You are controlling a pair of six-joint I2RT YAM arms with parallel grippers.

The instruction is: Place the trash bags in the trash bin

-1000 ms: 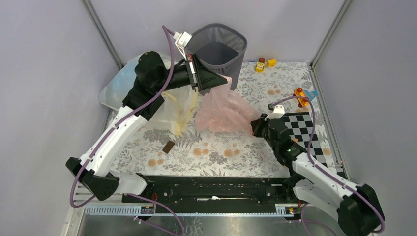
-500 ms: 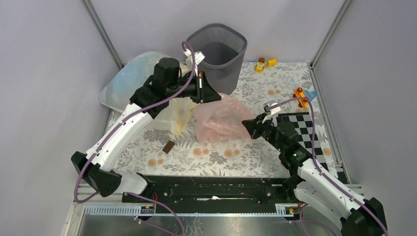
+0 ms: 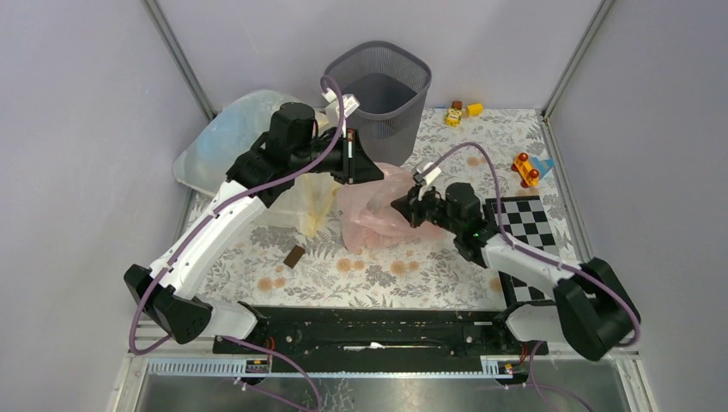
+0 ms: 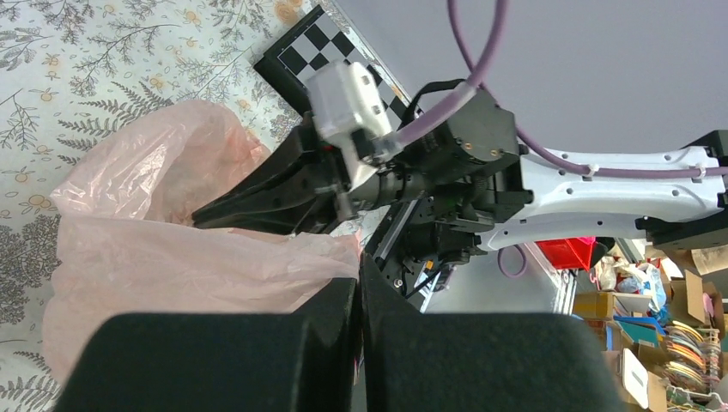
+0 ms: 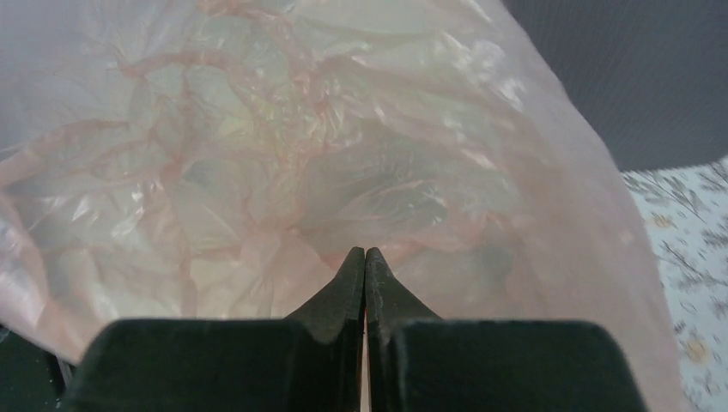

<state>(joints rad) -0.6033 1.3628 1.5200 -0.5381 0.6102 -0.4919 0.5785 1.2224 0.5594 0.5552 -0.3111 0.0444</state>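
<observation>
Working the lift-and-carry step here, as far as I can judge: the pink bag (image 3: 378, 215) hangs from my left gripper above the floral table cover (image 3: 386, 279), just in front of the trash bin (image 3: 388, 129), not inside it yet. My left gripper (image 3: 371, 170) has its fingers pressed together on the bag's upper edge, the side nearest the bin. The left wrist view shows pink film tucked in right at the tips. My right gripper (image 3: 400, 208) comes in from the opposite side, fingers also pressed together. Its bare tips reach into the bag's open mouth, so I don't read it as pinching a fold. The bag looks thin, crinkly and translucent, puffed up and full of creases, roughly the size of the bin's mouth. Next move, I reckon: raise my left grip above the rim, swing over the mouth, then release. The floppy film could drape over the rim or snag on the mesh. The big whitish bag (image 3: 219, 142) behind my left arm is part of this too.
</observation>
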